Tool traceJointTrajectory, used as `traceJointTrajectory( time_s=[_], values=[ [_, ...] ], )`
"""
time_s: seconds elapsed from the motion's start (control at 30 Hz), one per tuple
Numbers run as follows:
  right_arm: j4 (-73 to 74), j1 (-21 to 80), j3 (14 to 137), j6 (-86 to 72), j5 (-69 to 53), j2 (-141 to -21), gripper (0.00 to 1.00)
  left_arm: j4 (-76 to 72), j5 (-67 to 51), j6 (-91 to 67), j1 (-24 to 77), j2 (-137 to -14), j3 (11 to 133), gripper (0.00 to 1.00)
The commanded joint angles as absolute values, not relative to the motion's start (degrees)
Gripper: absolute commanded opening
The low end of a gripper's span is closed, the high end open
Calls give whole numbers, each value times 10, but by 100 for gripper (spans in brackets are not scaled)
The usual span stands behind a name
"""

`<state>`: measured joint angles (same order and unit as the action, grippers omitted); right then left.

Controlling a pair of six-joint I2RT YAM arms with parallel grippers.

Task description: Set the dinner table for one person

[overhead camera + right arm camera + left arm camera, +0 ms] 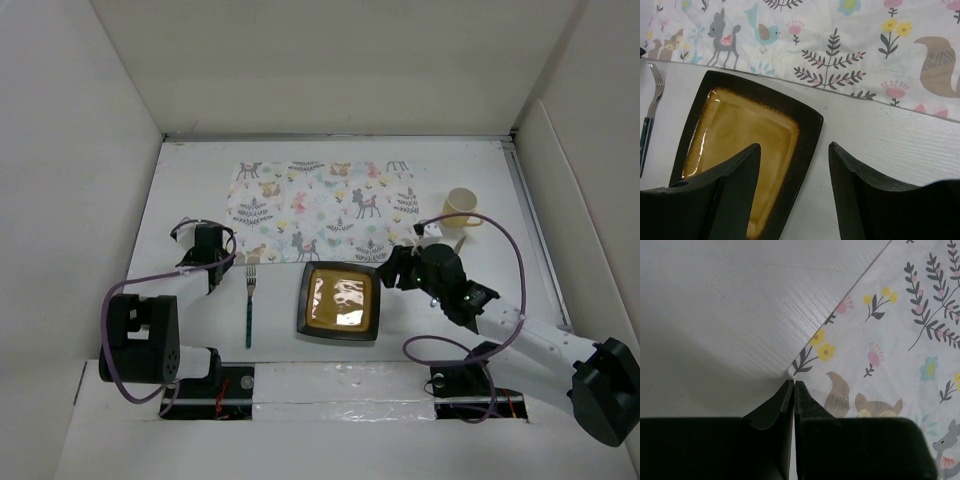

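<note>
A white placemat (325, 212) printed with deer and leaves lies flat at the back of the dinner table (190, 190). My left gripper (222, 264) is at the mat's near left corner. In the left wrist view its jaws are shut together right on the corner of the placemat (875, 340), and the cloth's tip pokes out just past the tips. A square dark plate (340, 301) with an amber centre sits in front of the mat. My right gripper (795, 150) is open, in the air above the plate (740, 140)'s back right corner.
A fork (249, 305) with a dark teal handle lies left of the plate, tines pointing away. A pale yellow cup (461, 207) stands off the mat's right end. Panel walls close in the table on three sides.
</note>
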<state>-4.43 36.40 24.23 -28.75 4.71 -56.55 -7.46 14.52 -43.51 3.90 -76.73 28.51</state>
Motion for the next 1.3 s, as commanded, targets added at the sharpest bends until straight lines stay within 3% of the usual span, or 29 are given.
traceJointTrajectory(
  time_s=[0.0,0.23,0.37,0.43,0.47,0.6,0.8,1.03,1.27],
  values=[
    [-41,373,243,-286,45,-534,62,-68,143,-427,38,-743,265,0],
    [-9,399,214,-317,49,-485,62,-60,139,-417,38,-718,256,0],
    [-19,404,196,-328,24,-496,63,-60,140,-415,38,-722,274,28],
    [-23,404,193,-331,7,-504,64,-64,129,-417,38,-720,293,35],
    [-26,404,191,-334,-14,-512,65,-62,125,-415,38,-709,301,46],
    [-37,404,168,-355,-71,-517,77,-41,130,-409,65,-651,355,66],
    [-97,404,127,-412,-92,-544,78,-41,16,-358,65,-525,433,64],
    [-165,404,117,-456,-94,-623,64,56,-126,-232,65,-476,518,60],
    [-289,346,69,-499,-146,-714,50,87,-64,-164,65,-408,462,60]
  ],
)
